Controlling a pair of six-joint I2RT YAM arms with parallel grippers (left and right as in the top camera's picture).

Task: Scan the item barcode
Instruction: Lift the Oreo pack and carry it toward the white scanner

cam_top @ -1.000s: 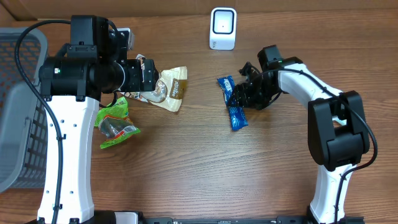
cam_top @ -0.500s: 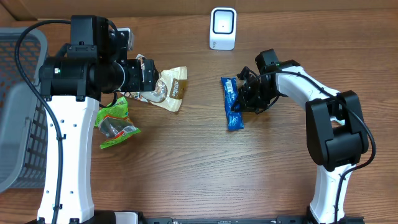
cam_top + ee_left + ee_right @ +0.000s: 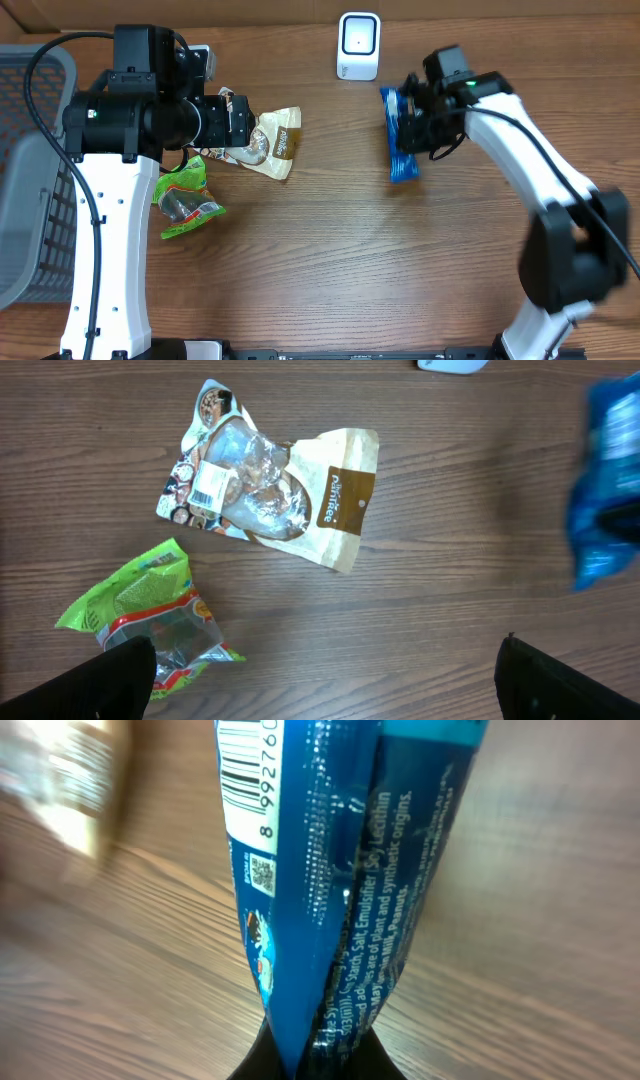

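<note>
Two arms are working over one wood-grain table (image 3: 330,270), a brown planked surface with a cardboard-coloured strip running along its far edge; nothing more of the room is showing. Item one: the right gripper (image 3: 418,118) is clamping a blue snack packet (image 3: 402,140), its dark fingertips (image 3: 250,1072) pinching the packet around its middle. The packet is rising straight out of these jaws, and its barcode (image 3: 245,780) is sitting at the end farthest from them. It appears to be hanging clear of the wood, though this cannot be told for certain. Item two: a white scanner (image 3: 358,45) is standing ahead of the right jaws and toward their left, near the packet's far end but apart from it. Item three: the left gripper (image 3: 330,690) is holding nothing, its jaws spreading as wide as the wrist view allows. Item four: a brown and clear pouch (image 3: 270,495) with a white label is lying flat ahead of the left jaws. Item five: a green pouch (image 3: 140,605) is lying crumpled just beside one left finger, apart from the brown pouch. Item six: a grey basket (image 3: 40,70) is sitting well away from both pairs of jaws, beyond the left arm.
</note>
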